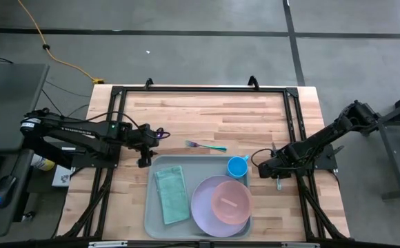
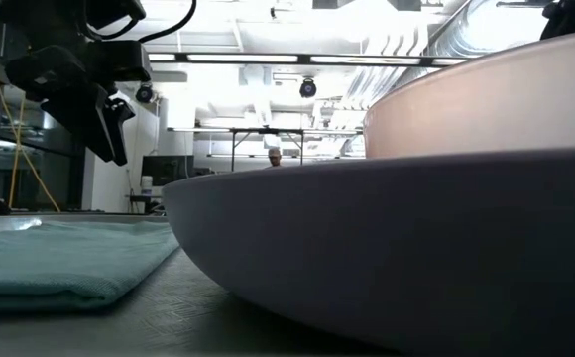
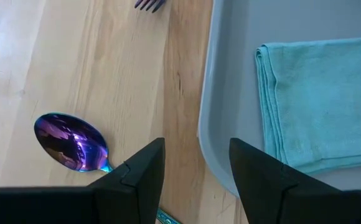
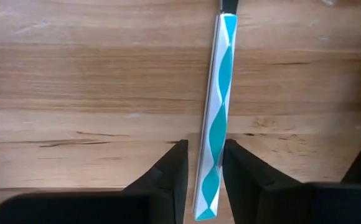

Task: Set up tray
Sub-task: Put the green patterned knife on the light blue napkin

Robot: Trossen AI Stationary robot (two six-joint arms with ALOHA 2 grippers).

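The grey-blue tray (image 1: 200,166) lies at the table's near middle and carries a folded teal cloth (image 1: 171,195), a lavender plate (image 1: 201,207) with a pink bowl (image 1: 231,200) in it, and a blue cup (image 1: 237,166). My left gripper (image 3: 196,180) hangs open above the table by the tray's far left corner (image 3: 221,93). An iridescent purple spoon (image 3: 71,142) lies on the wood beside it. Right of the tray, my right gripper (image 4: 205,168) points down, closing on a white-and-teal striped utensil (image 4: 218,93). A fork (image 1: 203,145) lies beyond the tray. My right gripper has the striped utensil's handle near its free end (image 4: 209,174) between its two fingers, one on each long side. The fingers come from above, pointing down, across the handle. The handle lies flat on the wooden table.
Black frame rails (image 1: 200,89) run along the table's far and side edges. Bare wood (image 1: 207,114) stretches between the fork and the far rail. In the low view the plate's rim (image 2: 387,258) fills the near ground, with the cloth (image 2: 59,263) to its left.
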